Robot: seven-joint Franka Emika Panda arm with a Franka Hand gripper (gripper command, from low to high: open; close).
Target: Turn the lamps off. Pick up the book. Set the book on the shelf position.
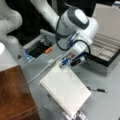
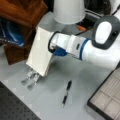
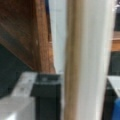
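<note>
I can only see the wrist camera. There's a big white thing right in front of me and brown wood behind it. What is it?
Observer: That is the book, tilted steeply. The claw grips its top edge.
Operator: Is the wood the shelf?
Observer: Yes. The brown shelf stands beside the book, at a front view's left. The book is not on it.
Operator: What else is there?
Observer: A pen lies on the grey table, apart from the book. A pale lamp stands at a front view's top.
</note>
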